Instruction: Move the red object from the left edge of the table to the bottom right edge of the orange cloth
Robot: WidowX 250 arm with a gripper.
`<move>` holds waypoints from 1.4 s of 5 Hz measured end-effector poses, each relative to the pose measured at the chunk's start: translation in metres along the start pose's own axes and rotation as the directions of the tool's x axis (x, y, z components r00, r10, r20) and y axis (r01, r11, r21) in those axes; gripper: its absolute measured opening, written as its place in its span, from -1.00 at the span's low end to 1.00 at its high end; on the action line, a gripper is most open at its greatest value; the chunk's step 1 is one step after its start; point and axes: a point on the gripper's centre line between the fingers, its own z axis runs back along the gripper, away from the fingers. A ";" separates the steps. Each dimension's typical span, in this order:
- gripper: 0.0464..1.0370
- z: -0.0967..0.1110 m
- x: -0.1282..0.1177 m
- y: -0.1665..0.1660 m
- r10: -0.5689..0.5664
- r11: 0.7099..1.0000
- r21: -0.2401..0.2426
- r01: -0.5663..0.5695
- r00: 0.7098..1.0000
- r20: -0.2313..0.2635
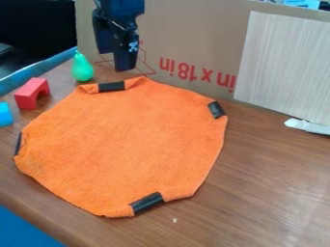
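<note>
Fingers: the black fingers (125, 63) point down near the far edge of the cloth, in front of the cardboard. I can't tell how far open they are, and I see nothing in their hold.
Black arm: it hangs in from the top, left of the middle.
Orange cloth: the cloth (122, 144) lies mostly flat on the brown worktop (258, 188), with dark strips on its edges. The far edge is a bit folded by the strip (111, 86) there.
Green pear: the pear (82, 67) stands by the cloth's far left part, with its thin end up.
Red block: the block (27, 93) sits on the left of the worktop, near the cloth but apart from it. It is shaped like a little bridge and stands on its two legs. Its long way runs on a slant, from near left to far right. The gap under it faces the cloth.
Blue block: part of it (5, 115) shows at the left, just beside the red one, on the near side.
Back: brown cardboard (193, 34) stands there, with a pale board (283, 67) against it at the right.
White piece: it (306, 126) lies by the pale board's bottom.
</note>
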 end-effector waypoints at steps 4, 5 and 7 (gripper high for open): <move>0.93 -0.028 -0.025 0.041 0.206 0.970 -0.133 -0.203 0.979 0.009; 0.93 -0.028 -0.038 0.055 0.290 0.946 -0.168 -0.278 0.956 0.046; 0.93 -0.044 -0.067 0.070 0.395 0.909 -0.169 -0.380 0.917 0.061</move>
